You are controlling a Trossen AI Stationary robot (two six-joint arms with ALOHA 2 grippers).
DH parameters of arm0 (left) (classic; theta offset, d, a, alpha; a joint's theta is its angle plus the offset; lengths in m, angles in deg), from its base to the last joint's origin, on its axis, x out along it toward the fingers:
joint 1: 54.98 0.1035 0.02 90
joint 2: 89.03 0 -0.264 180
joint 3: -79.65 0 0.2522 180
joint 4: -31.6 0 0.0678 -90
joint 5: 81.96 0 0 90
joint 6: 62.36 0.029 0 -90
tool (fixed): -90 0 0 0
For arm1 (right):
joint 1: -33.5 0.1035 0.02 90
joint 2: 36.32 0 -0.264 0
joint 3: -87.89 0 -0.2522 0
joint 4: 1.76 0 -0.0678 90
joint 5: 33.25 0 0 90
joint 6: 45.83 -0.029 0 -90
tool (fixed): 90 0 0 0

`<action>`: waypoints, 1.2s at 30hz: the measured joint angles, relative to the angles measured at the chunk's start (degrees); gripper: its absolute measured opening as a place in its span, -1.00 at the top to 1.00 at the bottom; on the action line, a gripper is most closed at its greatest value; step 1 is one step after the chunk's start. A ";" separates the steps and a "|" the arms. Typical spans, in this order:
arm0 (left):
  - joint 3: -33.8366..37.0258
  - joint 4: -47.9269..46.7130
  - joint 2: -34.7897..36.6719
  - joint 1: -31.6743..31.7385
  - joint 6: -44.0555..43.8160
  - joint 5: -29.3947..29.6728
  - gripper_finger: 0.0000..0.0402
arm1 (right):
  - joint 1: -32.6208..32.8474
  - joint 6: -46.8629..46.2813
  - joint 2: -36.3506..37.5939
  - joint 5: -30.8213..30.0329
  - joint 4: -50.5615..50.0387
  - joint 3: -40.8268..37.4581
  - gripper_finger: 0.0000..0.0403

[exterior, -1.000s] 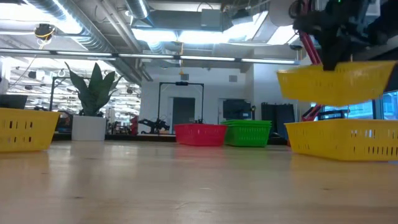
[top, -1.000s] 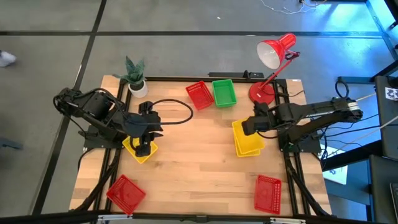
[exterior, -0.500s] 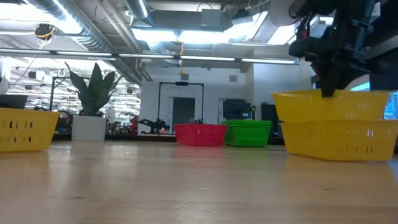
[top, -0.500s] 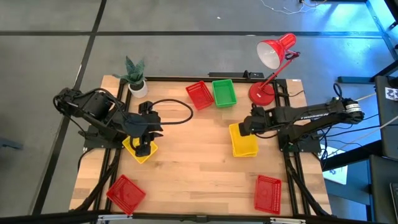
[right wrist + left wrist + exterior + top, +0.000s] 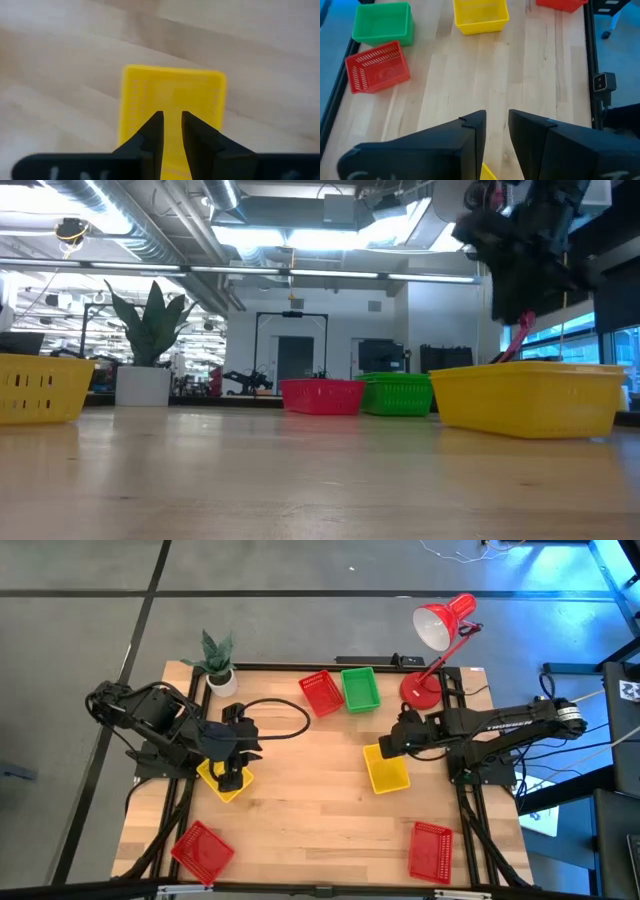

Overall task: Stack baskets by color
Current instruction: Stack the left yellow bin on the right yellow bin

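Two yellow baskets (image 5: 388, 769) sit nested as one stack at the table's right, bottom on the wood, also seen in the low view (image 5: 528, 397) and the right wrist view (image 5: 172, 95). My right gripper (image 5: 398, 743) stands just above the stack's far end, open and clear of it (image 5: 515, 305). A third yellow basket (image 5: 226, 783) rests on the table at the left (image 5: 40, 386). My left gripper (image 5: 231, 776) hangs open above it (image 5: 494, 125). A red basket (image 5: 320, 693) and a green basket (image 5: 360, 688) stand side by side at the far edge.
One red basket (image 5: 202, 848) lies at the near left corner and another (image 5: 430, 851) at the near right. A potted plant (image 5: 218, 665) stands at the far left corner, a red desk lamp (image 5: 440, 640) at the far right. A black cable (image 5: 285, 715) loops behind the left arm.
My right gripper has sunk with the upper yellow basket, set it down into the lower one and let go. The basket now sits nested. The stack has slid a little toward the table's left. The gripper stands above it.
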 joint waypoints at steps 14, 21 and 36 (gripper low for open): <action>2.02 -7.67 -0.49 -4.82 -38.41 -3.63 0.63 | 13.29 20.31 2.06 -13.29 0.83 18.80 0.65; 14.72 -9.25 -0.68 -5.42 -55.32 -6.27 0.63 | 16.59 31.81 2.04 -13.87 5.31 23.93 0.65; 43.97 13.90 -1.18 -4.33 -60.85 -7.85 0.63 | 17.24 39.60 2.04 -6.38 12.69 26.60 0.65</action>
